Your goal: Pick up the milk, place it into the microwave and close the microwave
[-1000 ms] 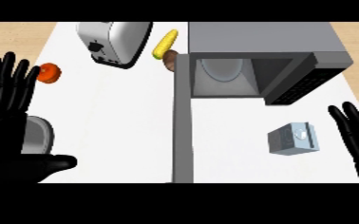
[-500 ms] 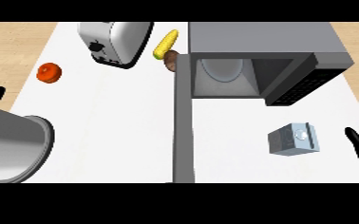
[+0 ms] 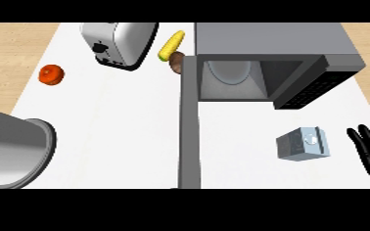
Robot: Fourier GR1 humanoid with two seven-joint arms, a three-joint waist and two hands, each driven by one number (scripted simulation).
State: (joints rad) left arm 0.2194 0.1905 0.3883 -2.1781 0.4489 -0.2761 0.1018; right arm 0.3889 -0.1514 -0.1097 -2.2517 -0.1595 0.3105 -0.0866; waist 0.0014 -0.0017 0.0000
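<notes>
The milk [image 3: 303, 144] is a small grey-blue carton lying on the white counter [image 3: 115, 127], in front of the microwave and to the right of its door. The microwave [image 3: 271, 44] stands at the back right with its door [image 3: 189, 127] swung wide open toward me. Its cavity shows a round glass plate [image 3: 231, 71]. Only the black fingers of my right hand [image 3: 359, 146] show at the right edge, straight and just right of the milk, not touching it. A grey, round-edged metal object fills the lower left corner; my left hand is out of view.
A silver toaster [image 3: 115, 44] stands at the back left. A yellow cob [image 3: 171, 46] and a brown item [image 3: 175, 63] lie between it and the microwave. A red fruit [image 3: 51, 74] sits near the counter's left edge.
My left hand has left the view, uncovering more of the grey metal object in the lower left corner. My right hand slid almost out at the right edge, then its fingers came back in beside the milk.
</notes>
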